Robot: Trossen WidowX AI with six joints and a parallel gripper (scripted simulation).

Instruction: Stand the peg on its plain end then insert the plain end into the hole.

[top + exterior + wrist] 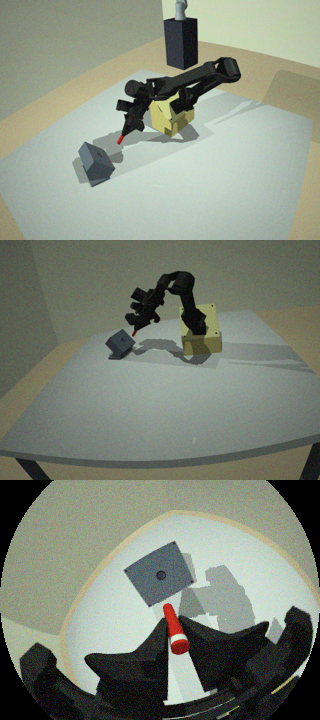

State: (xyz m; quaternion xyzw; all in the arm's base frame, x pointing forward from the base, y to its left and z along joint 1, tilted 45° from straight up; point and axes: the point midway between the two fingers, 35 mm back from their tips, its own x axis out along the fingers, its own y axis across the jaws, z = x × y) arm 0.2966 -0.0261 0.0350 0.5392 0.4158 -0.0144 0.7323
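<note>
Fingers clamp the peg [120, 139] [134, 333] [173, 627] near its white band [179, 637], leaving your plain end free for the hole [99, 155] [123, 340] [161, 575]. Panel [103, 165] [117, 343] [145, 575] sits inside the desk's [206, 201] [155, 407] [105, 630] far-left edge.

The pale grey table [206, 175] [155, 400] [110, 615] carries the blue-grey sloped panel block [99, 165] [120, 342] [150, 575] and a yellow block [161, 121] [201, 345] well apart.

Red peg [120, 139] [134, 333] [174, 627], white band; blue-grey block [96, 161] [120, 342] [160, 575]; black fingers; pale yellow box [161, 120] [201, 344]; pale grey bench [206, 180] [155, 395] [110, 600].
</note>
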